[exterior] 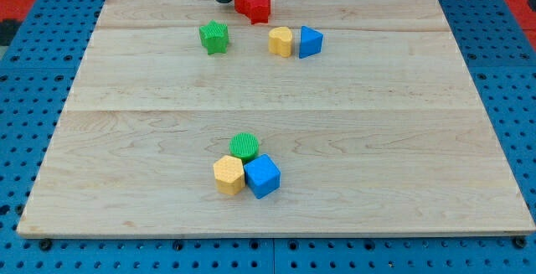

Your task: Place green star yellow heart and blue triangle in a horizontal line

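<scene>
The green star (214, 37) lies near the view's top, left of centre. The yellow heart (280, 41) lies to its right, close to the blue triangle (310, 41) on its right side. The three sit at about the same height in the view, with a gap between star and heart. My tip (224, 0) is at the view's top edge, above and slightly right of the green star, just left of a red block (253, 4) and close to or touching it.
A green cylinder (244, 146), a yellow hexagon block (228, 175) and a blue cube (262, 176) cluster together low in the view's centre. The wooden board (402, 140) is surrounded by a blue pegboard surface (25, 98).
</scene>
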